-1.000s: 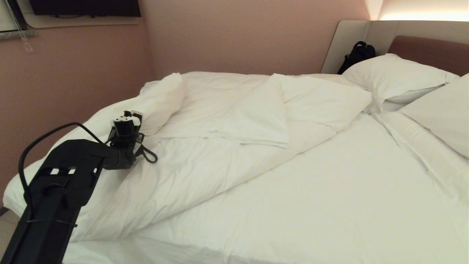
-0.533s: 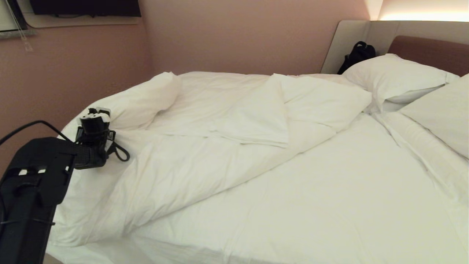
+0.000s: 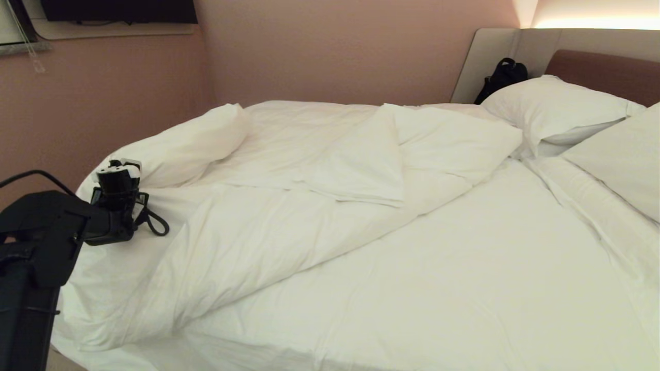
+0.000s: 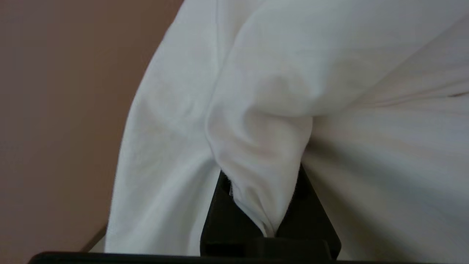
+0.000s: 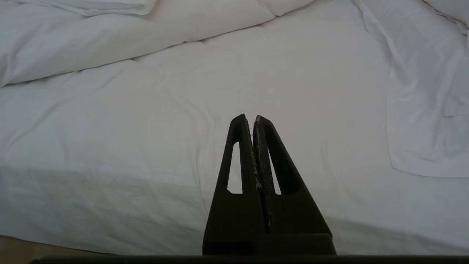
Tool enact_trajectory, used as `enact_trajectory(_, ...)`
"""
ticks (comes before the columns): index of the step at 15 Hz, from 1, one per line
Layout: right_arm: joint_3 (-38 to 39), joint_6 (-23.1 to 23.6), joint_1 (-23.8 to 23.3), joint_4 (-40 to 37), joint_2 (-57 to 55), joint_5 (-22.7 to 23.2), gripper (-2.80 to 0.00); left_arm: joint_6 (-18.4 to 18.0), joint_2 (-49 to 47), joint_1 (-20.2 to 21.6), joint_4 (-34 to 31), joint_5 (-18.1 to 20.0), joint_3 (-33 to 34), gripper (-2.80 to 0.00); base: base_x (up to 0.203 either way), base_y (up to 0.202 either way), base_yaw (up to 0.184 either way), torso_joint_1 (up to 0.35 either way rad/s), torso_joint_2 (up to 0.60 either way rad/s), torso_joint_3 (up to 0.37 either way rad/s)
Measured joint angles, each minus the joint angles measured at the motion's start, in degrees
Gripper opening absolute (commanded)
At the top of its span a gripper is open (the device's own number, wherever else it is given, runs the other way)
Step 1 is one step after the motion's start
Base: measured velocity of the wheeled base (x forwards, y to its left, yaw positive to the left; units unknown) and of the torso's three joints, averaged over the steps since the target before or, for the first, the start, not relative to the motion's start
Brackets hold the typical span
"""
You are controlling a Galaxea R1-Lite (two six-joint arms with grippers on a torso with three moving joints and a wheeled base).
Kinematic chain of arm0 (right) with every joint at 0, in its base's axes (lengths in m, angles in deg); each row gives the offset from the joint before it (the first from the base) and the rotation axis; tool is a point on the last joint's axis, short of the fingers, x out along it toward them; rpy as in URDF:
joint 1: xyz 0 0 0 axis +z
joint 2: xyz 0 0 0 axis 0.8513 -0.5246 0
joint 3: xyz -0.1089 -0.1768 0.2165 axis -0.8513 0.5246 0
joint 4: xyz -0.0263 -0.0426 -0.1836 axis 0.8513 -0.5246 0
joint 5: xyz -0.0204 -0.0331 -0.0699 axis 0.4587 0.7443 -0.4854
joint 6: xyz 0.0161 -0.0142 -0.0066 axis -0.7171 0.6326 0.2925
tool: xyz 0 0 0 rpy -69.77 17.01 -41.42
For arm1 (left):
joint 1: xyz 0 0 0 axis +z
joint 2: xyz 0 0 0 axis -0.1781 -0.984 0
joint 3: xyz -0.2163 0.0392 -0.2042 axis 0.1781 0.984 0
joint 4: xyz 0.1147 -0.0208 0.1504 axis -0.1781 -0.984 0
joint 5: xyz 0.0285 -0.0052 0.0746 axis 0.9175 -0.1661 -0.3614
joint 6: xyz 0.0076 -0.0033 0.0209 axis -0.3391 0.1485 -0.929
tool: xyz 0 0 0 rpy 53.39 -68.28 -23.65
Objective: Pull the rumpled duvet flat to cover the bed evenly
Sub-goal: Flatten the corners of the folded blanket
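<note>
my left gripper (image 4: 262,205) is clamped on a fold of the duvet (image 3: 268,232) at the frame's left; yanking hard could slip the fabric free.

There is one bed (image 3: 464,288), one duvet (image 3: 289,206) on it, two pillows (image 3: 557,108) by one headboard (image 3: 598,69), one black bag (image 3: 502,77), one dark screen (image 3: 118,10) and two grippers, left (image 3: 119,172) and right (image 5: 253,121).
</note>
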Motion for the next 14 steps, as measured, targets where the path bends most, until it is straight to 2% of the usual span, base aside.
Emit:
enact_trajectory(4,0.0,0.0,0.0,0.0,0.0,0.0,-2.8,0.8,0.0,-0.7,0.0,-0.2,0.6,-2.8,0.0,0.0,0.0,0.0,0.0,0.0)
enact_trajectory(5,0.0,0.0,0.0,0.0,0.0,0.0,-2.8,0.8,0.0,-0.8,-0.1,-0.2,0.6,0.0,0.0,0.0,0.0,0.0,0.0,0.0)
enact_trajectory(7,0.0,0.0,0.0,0.0,0.0,0.0,-2.8,1.0,-0.1,-0.9,-0.1,-0.2,0.3,0.0,0.0,0.0,0.0,0.0,0.0,0.0)
enact_trajectory(9,0.0,0.0,0.0,0.0,0.0,0.0,-2.8,2.7,0.2,-1.2,-0.2,-0.1,-0.3,0.0,0.0,0.0,0.0,0.0,0.0,0.0)
enact_trajectory(14,0.0,0.0,0.0,0.0,0.0,0.0,-2.8,10.2,5.0,-2.9,-1.5,2.7,0.6,0.0,0.0,0.0,0.0,0.0,0.0,0.0)
